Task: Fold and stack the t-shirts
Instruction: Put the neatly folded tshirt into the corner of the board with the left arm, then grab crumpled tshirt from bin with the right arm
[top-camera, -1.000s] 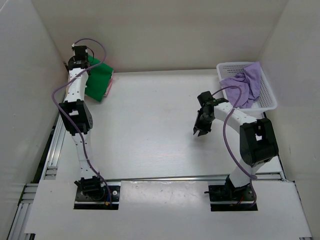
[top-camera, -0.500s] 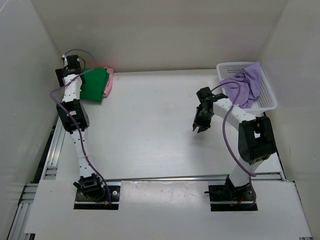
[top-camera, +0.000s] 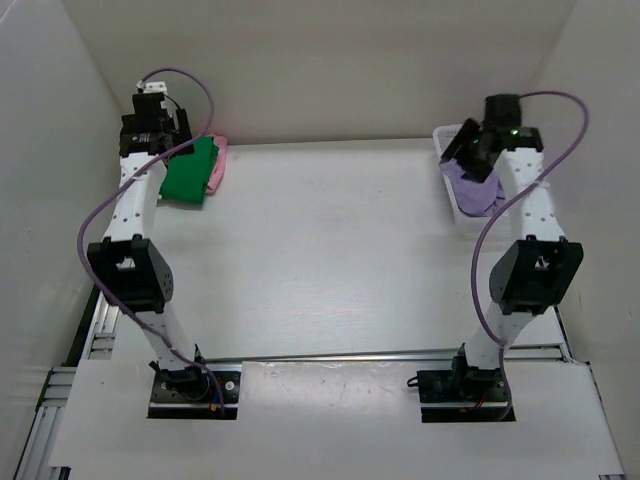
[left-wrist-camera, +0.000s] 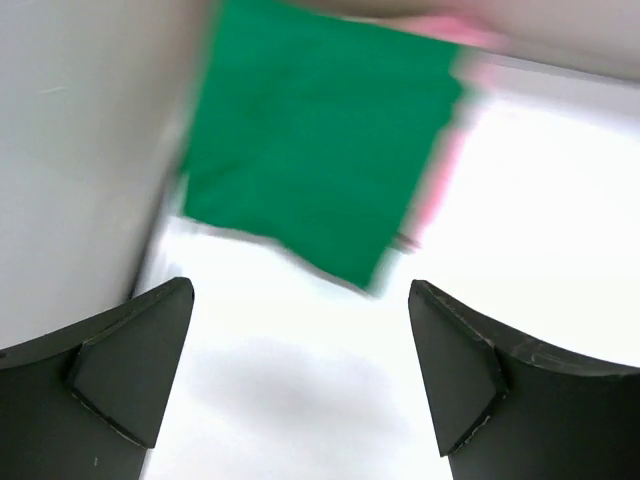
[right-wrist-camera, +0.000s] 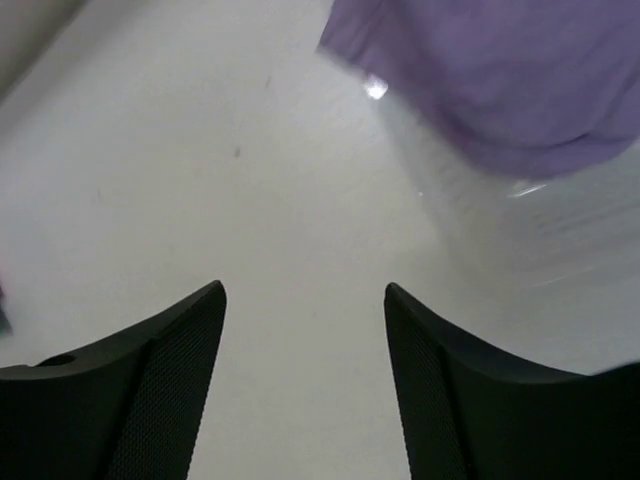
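Observation:
A folded bright green t-shirt (top-camera: 190, 176) lies on a pink t-shirt (top-camera: 218, 164) at the table's far left corner. My left gripper (top-camera: 160, 141) hovers above that stack, open and empty. In the left wrist view the green t-shirt (left-wrist-camera: 320, 150) and a strip of the pink t-shirt (left-wrist-camera: 446, 170) lie beyond my left gripper (left-wrist-camera: 300, 345). A crumpled light purple t-shirt (top-camera: 476, 192) fills the basket at the far right. My right gripper (top-camera: 470, 155) is raised over it, open. In the right wrist view the purple t-shirt (right-wrist-camera: 500, 70) lies ahead of my right gripper (right-wrist-camera: 305, 335).
The white mesh basket (top-camera: 447, 134) stands at the far right corner against the side wall; its wall (right-wrist-camera: 545, 235) shows blurred in the right wrist view. White enclosure walls stand close on the left, back and right. Both arm bases sit at the near edge.
My left gripper opened and lifted off the green t-shirt, which now rests on the pink one. My right arm swung from mid-table up to the basket and its jaws widened.

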